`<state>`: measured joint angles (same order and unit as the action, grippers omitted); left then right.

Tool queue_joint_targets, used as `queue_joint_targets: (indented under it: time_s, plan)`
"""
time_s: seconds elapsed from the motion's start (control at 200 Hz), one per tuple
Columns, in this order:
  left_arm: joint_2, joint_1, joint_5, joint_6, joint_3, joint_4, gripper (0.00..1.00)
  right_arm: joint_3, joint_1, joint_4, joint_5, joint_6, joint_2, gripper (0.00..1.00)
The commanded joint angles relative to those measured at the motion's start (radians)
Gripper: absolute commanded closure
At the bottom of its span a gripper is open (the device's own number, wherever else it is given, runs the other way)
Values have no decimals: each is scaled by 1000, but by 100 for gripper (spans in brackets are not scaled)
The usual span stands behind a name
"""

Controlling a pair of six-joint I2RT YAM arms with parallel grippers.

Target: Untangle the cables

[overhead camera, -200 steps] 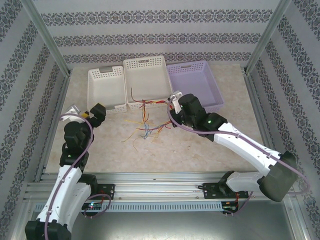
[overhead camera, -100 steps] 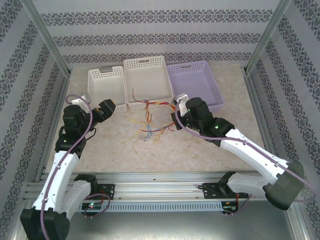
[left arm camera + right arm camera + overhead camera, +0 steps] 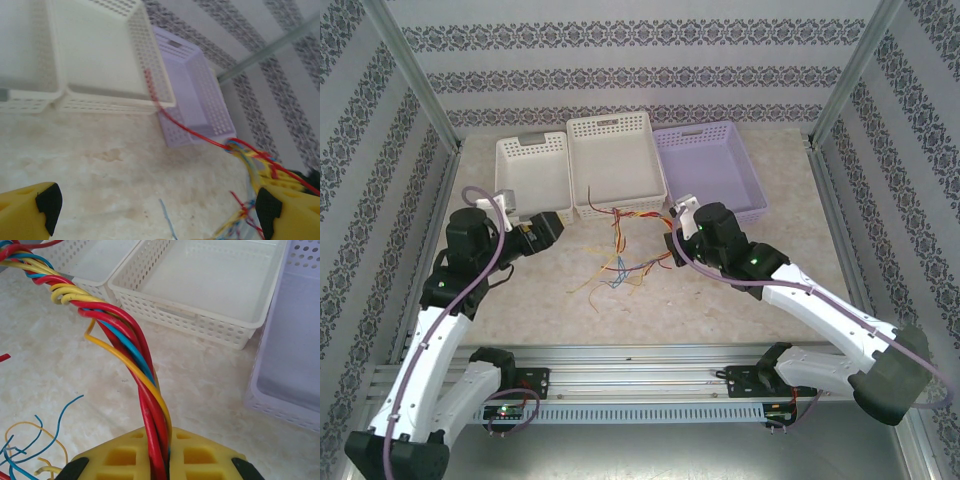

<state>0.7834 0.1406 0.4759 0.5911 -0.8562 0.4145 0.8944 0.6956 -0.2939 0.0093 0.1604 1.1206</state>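
- The right gripper point(image 3: 167, 442) is clamped on a twisted bundle of red, yellow and blue cables point(image 3: 131, 347), just beside the middle white basket's point(image 3: 610, 128) right front corner.
- Their loose ends lie spread on the table point(image 3: 740, 290) in front of that basket.
- The left gripper point(image 3: 553, 229) gapes wide and empty near the basket's left front corner, apart from the cables.

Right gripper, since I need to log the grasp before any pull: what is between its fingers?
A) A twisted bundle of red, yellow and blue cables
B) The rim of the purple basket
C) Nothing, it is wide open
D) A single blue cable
A: in the right wrist view the right gripper is shut on the cables, with red, yellow and blue strands twisted together and running up out of its yellow pads.
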Motion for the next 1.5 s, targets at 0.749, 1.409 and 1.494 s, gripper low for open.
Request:
queue_joint_targets:
  time_s: [0.749,1.409,1.494]
  plan:
    - [256,450,-271,-645,-353,244,0,8,108,-12,77,-129,-4,100]
    - [529,515,-62,-746,-454,246,7,29,139,-24,16,-150,-4,100]
    - [550,528,-65,-751,-442,243,9,31,139,-23,0,-152,-17,100]
